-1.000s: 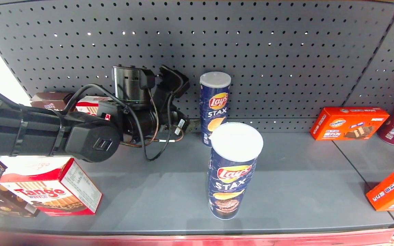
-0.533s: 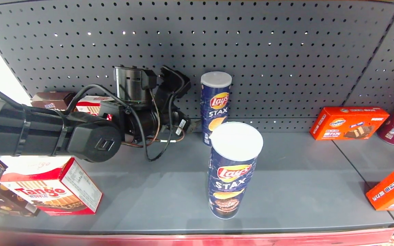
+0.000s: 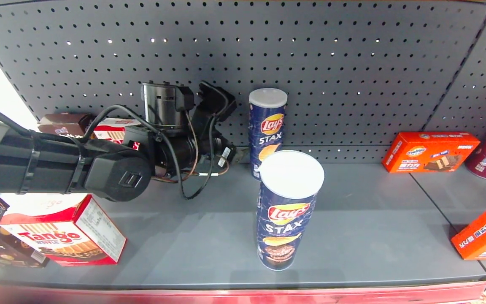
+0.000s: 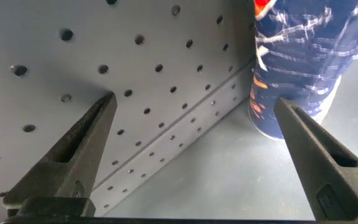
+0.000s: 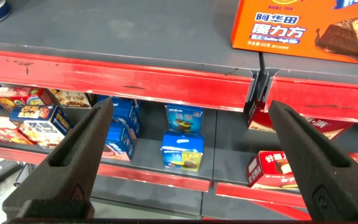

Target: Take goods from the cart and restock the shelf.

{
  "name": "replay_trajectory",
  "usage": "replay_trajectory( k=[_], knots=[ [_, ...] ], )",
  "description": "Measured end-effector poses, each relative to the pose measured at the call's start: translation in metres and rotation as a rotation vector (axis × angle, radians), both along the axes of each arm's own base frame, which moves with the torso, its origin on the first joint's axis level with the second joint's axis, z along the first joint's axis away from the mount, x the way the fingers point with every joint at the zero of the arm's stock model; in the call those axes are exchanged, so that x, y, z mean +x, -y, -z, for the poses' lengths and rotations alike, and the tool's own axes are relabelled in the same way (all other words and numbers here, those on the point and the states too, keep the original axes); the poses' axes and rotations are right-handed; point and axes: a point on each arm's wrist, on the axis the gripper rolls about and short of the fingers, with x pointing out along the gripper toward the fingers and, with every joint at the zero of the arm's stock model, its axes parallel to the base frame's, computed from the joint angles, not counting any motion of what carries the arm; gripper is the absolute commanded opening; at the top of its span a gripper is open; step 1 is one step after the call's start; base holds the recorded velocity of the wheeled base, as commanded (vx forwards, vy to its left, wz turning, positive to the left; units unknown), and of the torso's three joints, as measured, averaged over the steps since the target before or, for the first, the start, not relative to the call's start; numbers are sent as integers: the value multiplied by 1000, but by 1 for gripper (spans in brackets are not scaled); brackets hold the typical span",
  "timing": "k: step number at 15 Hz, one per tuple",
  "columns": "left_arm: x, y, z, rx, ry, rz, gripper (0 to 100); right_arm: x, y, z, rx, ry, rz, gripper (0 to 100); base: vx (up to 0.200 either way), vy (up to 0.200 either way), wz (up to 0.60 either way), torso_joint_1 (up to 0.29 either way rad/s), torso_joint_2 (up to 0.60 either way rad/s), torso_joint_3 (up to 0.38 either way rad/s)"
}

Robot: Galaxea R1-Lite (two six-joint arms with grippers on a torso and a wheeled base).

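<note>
Hanging low before the shelf (image 3: 373,219) edge, the right gripper (image 5: 191,106) is spread and empty, probably kept free for the next pick. Up on the shelf, the front can (image 3: 287,211) stands upright, label outward for shoppers. At its 12 o'clock the rear can (image 3: 267,131) stands against the pegboard (image 3: 352,63), forming a row. The left gripper (image 4: 194,102), fingers apart and empty, sits just beside that can at its 9 o'clock.
</note>
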Motion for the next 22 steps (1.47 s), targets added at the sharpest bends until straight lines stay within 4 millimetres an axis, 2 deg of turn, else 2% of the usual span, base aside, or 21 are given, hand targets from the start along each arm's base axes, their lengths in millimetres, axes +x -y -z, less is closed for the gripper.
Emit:
replay_trajectory(
  k=[3, 5, 9, 11, 18, 20, 22],
  knots=[
    [-8, -8, -16, -32, 31, -12, 100, 0, 0, 0, 0, 0, 0, 100, 0, 0, 0, 0, 0, 0],
    [-25, -17, -34, -70, 53, -15, 100, 0, 0, 0, 0, 0, 0, 100, 0, 0, 0, 0, 0, 0],
    [-86, -37, -69, -184, 103, -17, 100, 0, 0, 0, 0, 0, 1, 100, 0, 0, 0, 0, 0, 0],
    [-121, -52, -75, -219, 121, 5, 100, 0, 0, 0, 0, 0, 1, 100, 0, 0, 0, 0, 0, 0],
    [-255, -130, -63, -293, 193, 9, 100, 0, 0, 0, 0, 0, 0, 100, 0, 0, 0, 0, 0, 0],
    [-288, -155, -44, -309, 207, -77, 100, 0, 0, 0, 0, 0, 0, 100, 0, 0, 0, 0, 0, 0],
    [-309, -170, -13, -303, 214, -180, 100, 0, 0, 0, 0, 0, 1, 100, 0, 0, 0, 0, 0, 0]
  ],
)
